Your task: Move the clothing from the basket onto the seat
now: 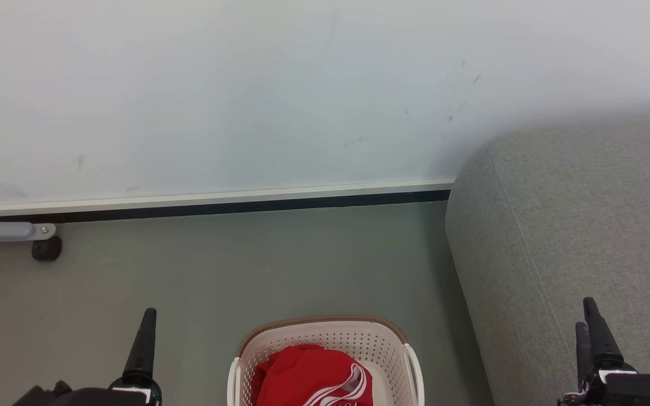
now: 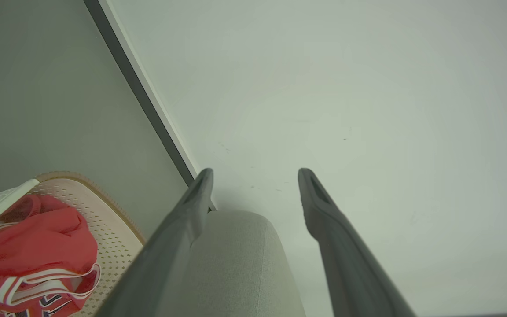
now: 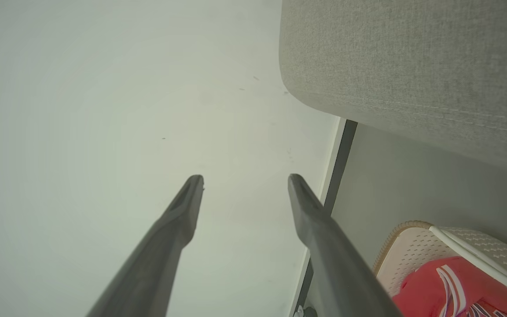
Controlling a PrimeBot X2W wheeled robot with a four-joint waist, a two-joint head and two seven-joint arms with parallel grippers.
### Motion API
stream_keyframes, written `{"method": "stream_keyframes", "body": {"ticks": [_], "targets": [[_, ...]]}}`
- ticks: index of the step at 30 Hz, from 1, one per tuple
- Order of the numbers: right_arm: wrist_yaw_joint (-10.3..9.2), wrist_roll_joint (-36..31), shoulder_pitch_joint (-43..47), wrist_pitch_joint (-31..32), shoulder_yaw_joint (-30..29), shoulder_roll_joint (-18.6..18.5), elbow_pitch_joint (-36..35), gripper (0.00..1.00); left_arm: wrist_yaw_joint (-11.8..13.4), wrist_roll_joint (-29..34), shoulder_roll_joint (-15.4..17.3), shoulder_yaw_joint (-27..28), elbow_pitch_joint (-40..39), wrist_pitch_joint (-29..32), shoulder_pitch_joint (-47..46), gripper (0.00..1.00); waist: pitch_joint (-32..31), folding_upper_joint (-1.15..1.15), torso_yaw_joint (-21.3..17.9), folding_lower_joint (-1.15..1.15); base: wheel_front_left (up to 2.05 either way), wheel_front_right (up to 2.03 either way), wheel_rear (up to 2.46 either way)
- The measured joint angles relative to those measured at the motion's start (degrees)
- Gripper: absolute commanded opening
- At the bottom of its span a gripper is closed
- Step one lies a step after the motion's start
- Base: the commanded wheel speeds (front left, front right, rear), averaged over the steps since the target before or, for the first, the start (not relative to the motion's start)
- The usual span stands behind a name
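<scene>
Lying in the basket (image 1: pixel 325 332), clothing (image 1: pixel 308 372) sits between left gripper (image 2: pixel 255 176) and right gripper (image 3: pixel 245 180) (both spread wide, empty); the seat (image 1: pixel 556 237) stands beside the right one.

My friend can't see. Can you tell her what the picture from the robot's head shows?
A white basket holding red clothes sits on a grey floor at the bottom middle, beside a big grey sofa on the right. A pale wall stands behind, and the left end effector and right end effector poke up from the bottom corners.
</scene>
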Motion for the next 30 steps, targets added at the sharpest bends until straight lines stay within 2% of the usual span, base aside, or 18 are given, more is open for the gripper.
{"method": "stream_keyframes", "body": {"ticks": [4,13,25,30], "targets": [[0.00,-2.35,-0.02,-0.92,0.92,-0.68,-1.04,1.00,0.08,2.93,0.22,-0.57,-0.45,-0.62,-0.17,1.00,-0.01,0.00,-0.01,0.00,0.00,0.00,0.00],[0.00,-8.78,-0.14,-2.80,3.46,-2.52,-1.90,1.00,2.04,11.71,0.73,-1.92,-1.51,-2.54,-0.80,1.00,0.02,0.00,0.10,0.00,0.00,0.00,0.00],[-0.04,-20.87,-1.10,-5.13,7.39,-5.22,-2.68,1.00,4.09,22.58,1.90,-4.99,-2.26,-4.76,-1.04,1.00,-0.01,0.00,0.26,0.00,0.00,0.00,0.00],[-1.12,-26.75,-1.18,-6.44,8.75,-6.08,-3.27,1.00,5.08,28.60,2.57,-5.98,-2.72,-5.86,-1.06,1.00,0.03,0.00,0.32,0.00,0.00,0.00,0.00]]}}
